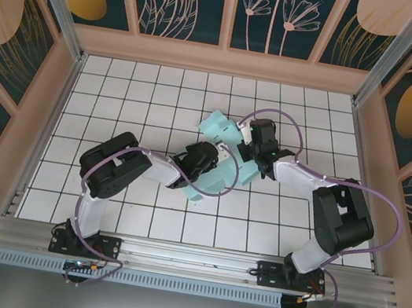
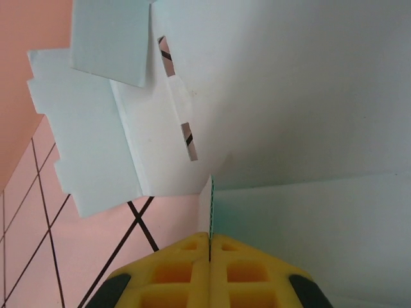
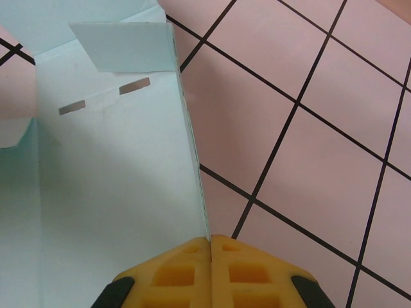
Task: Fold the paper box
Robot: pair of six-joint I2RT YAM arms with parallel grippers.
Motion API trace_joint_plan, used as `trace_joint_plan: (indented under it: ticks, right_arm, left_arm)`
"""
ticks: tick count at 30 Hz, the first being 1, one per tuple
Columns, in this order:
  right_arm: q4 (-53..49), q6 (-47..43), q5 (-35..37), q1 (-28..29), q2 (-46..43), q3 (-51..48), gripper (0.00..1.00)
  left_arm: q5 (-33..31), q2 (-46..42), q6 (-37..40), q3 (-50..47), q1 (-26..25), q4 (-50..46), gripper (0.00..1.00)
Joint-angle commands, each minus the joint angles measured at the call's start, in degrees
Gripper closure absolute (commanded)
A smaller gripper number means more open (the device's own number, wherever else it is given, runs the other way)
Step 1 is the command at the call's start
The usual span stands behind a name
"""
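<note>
My left gripper (image 2: 210, 239) and right gripper (image 3: 210, 239) are each closed flat on a thin wall edge of the box (image 1: 217, 130), which is partly formed between my arms at mid-table (image 1: 152, 97). Step in hand: raising the walls. Next, I judge: coordinated inward folding, without creasing the card.

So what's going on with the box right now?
Both arms are working the paper box in the middle of the table. The left gripper is pinched shut on a thin edge of the card, and the right gripper is pinched shut on the edge of an upright side panel. The box is only partly folded: some panels stand up, the flaps hang loose, and the slots have nothing tucked into them.
</note>
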Motion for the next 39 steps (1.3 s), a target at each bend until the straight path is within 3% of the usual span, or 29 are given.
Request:
trace_joint_plan:
  ticks: [1, 6, 9, 12, 16, 18, 21, 25, 28, 30, 32, 36, 39]
  right_arm:
    - [1.5, 1.5, -0.1, -0.4, 0.6, 1.4, 1.0]
    - [1.4, 1.6, -0.2, -0.4, 0.1, 1.2, 1.0]
    - [1.4, 1.6, -0.2, -0.4, -0.3, 0.9, 1.0]
    - [1.5, 1.5, -0.1, -0.4, -0.5, 0.8, 1.0]
    - [1.6, 1.6, -0.2, -0.4, -0.5, 0.6, 1.0]
    - [1.6, 1.6, -0.1, -0.4, -0.4, 0.7, 1.0]
    - [1.6, 1.6, 0.0, -0.4, -0.3, 0.7, 1.0]
    - [1.4, 1.3, 0.4, -0.4, -0.5, 0.8, 1.0]
    - [1.3, 1.2, 1.0, -0.3, -0.6, 0.8, 1.0]
    - [1.3, 1.0, 1.5, -0.2, -0.7, 0.6, 1.0]
    - [1.3, 0.7, 2.0, -0.2, -0.8, 0.6, 1.0]
    - [1.9, 0.6, 2.7, 0.2, -0.9, 0.6, 1.0]
    - [2.4, 0.3, 3.6, 0.6, -1.0, 0.4, 1.0]
  left_arm:
    - [1.4, -1.4, -1.8, 0.9, 0.0, 1.6, 1.0]
    - [12.9, -4.9, -10.8, 0.6, 2.5, 0.8, 1.0]
    - [16.0, -5.5, -13.0, 0.7, 3.5, 0.7, 0.99]
    - [14.9, -4.3, -10.6, 1.5, 3.4, -0.7, 0.96]
    - [5.0, -1.1, -4.3, 3.9, 1.0, -2.3, 0.97]
    - [3.4, 0.0, -3.8, 5.8, 0.6, -5.1, 0.97]
    - [3.8, -1.1, -4.7, 5.4, 0.7, -4.4, 0.96]
    - [8.9, -4.1, -8.6, 4.6, 1.5, -4.1, 0.91]
    - [14.7, -7.6, -14.4, 2.7, 3.4, -2.3, 0.8]
    - [20.0, -11.0, -19.3, 0.5, 5.6, -0.2, 0.62]
    - [24.7, -13.7, -23.2, -1.9, 7.7, 2.5, 0.52]
    - [29.7, -16.3, -27.7, -3.9, 10.2, 4.5, 0.41]
    - [33.1, -18.3, -35.3, -4.0, 12.5, 5.8, 0.35]
